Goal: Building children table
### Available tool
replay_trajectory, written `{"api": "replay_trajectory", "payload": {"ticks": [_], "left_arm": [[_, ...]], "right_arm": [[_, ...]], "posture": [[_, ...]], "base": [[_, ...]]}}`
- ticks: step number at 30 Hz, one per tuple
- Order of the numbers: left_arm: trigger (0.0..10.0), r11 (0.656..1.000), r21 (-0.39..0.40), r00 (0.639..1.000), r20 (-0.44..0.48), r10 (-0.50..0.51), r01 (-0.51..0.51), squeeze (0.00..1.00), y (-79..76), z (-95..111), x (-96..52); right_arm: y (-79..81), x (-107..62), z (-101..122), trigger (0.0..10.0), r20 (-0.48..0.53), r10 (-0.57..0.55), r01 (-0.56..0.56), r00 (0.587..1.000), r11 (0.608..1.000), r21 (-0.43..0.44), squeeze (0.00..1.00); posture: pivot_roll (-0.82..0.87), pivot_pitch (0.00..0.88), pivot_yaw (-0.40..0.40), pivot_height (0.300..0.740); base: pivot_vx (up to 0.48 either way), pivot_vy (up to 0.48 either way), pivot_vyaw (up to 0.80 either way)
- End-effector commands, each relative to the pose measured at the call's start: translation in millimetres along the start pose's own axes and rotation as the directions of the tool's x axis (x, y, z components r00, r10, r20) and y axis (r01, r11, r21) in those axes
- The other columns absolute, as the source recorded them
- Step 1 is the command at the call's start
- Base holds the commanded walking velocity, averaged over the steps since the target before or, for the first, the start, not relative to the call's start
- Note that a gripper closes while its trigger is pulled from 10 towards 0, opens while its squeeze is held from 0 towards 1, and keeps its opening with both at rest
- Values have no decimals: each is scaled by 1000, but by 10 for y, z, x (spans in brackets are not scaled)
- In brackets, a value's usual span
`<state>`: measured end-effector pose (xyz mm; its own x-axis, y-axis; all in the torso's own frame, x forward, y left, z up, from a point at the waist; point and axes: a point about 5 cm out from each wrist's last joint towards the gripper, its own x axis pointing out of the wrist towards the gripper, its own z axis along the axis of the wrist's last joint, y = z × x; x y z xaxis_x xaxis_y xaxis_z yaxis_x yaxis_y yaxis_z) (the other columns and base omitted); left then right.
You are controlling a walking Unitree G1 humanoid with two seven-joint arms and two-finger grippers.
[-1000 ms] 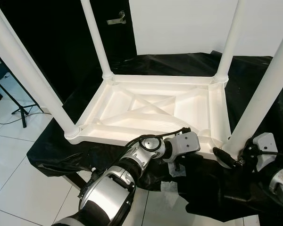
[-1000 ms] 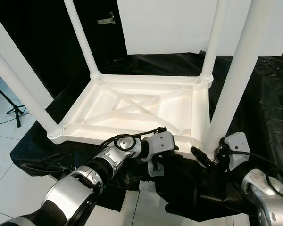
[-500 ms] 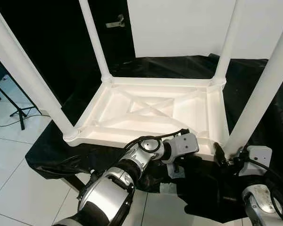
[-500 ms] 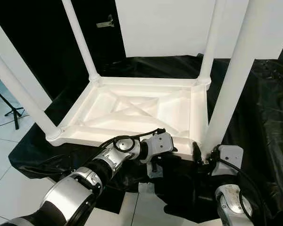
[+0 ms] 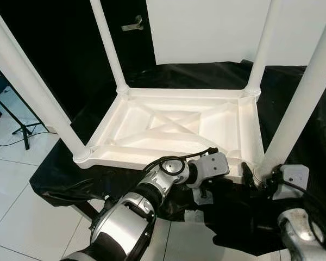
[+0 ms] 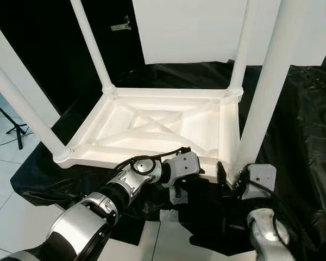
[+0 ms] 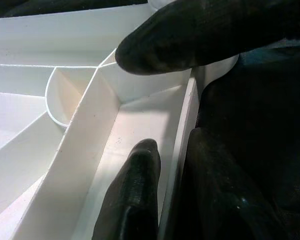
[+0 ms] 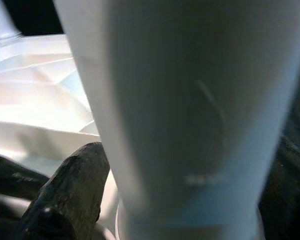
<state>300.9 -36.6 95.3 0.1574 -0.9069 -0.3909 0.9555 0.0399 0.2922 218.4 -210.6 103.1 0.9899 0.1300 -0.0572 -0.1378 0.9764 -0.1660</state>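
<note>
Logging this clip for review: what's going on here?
A white children's table lies upside down on a black cloth, all four legs pointing up. The left hand grips the near edge of the tabletop, one finger inside the rim and one outside. The right hand sits at the base of the near right leg.

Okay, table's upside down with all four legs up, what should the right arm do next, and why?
Probably close the right tool on the near right leg and twist it tighter. One finger lies beside the leg's base, and the left tool straddles the tabletop's near rim, apparently bracing it.
</note>
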Motion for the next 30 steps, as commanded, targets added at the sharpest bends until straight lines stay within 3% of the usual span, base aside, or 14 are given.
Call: {"api": "replay_trajectory", "payload": {"ticks": [1,9,10,11,12,23,25,26,30], "left_arm": [[10000,997,-54,996,-64,58,-62,0,-120,-144,78],[10000,996,-61,996,-67,62,-66,0,-127,-170,65],[10000,996,-61,996,-68,63,-68,0,-125,-171,63],[10000,996,-61,996,-68,64,-68,0,-124,-172,62],[10000,996,-62,996,-68,65,-69,0,-123,-172,60],[10000,996,-61,995,-69,66,-70,0,-115,-179,49],[10000,996,-59,995,-70,66,-70,0,-108,-175,47],[10000,996,-59,995,-70,66,-70,0,-108,-175,47],[10000,996,-56,995,-70,64,-68,0,-105,-173,44]], "right_arm": [[139,-35,-207,10000,-111,135,-131,985,990,45,0],[49,-110,-196,10000,-165,379,-375,911,926,56,0],[47,-122,-205,8039,-175,399,-394,900,917,64,0],[45,-129,-210,8039,-181,411,-405,894,912,71,0],[40,-136,-214,0,-188,430,-422,883,903,81,0],[67,-157,-265,0,-226,458,-445,860,889,110,0],[162,-150,-318,0,-235,375,-353,897,926,131,0],[162,-150,-318,0,-235,375,-353,897,926,131,0],[288,-141,-373,0,-241,163,-123,957,978,170,0]], "posture": [[-23,0,107,740],[-14,0,102,740],[-10,0,100,740],[-10,0,100,740],[-8,0,100,740],[-8,0,107,740],[-9,0,109,740],[-9,0,109,740],[-10,0,112,740]], "base": [[0,0,0],[0,0,0],[0,0,0],[0,0,0],[0,0,0],[0,0,0],[0,0,0],[0,0,0],[0,0,0]]}}
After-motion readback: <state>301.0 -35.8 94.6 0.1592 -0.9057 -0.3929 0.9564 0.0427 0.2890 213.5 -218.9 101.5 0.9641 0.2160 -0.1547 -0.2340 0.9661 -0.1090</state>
